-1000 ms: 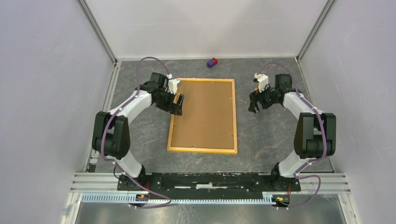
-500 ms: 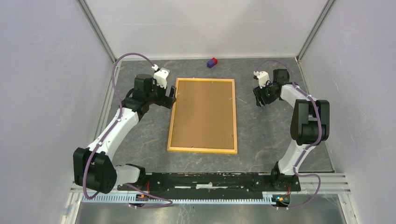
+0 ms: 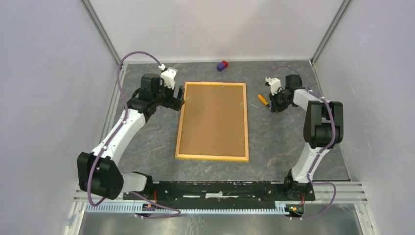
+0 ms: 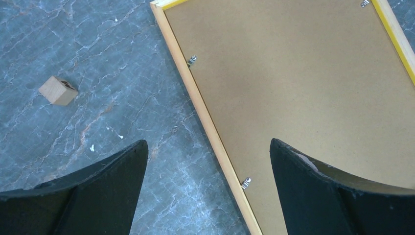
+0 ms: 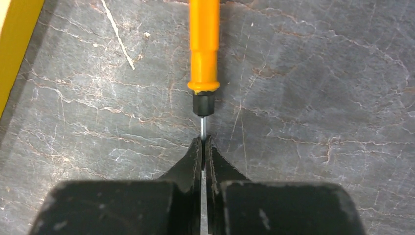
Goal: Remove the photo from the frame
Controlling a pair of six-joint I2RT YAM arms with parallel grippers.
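The frame (image 3: 211, 157) lies back up in the middle of our surface (image 3: 147, 142), with its brown board (image 4: 303, 88) and metal clips (image 4: 192, 60) showing. The photo is hidden from us. Our left gripper (image 4: 205, 147) hangs spread wide over the frame's left edge. Our right gripper (image 5: 203, 143), to the right of the frame, is pinching the thin metal shaft of an orange screwdriver (image 5: 204, 44).

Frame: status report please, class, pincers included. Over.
Left pincer open, over frame edge. Right pincer shut on screwdriver shaft. Brown backing up, clipped in, photo unseen. Nothing lying on it.
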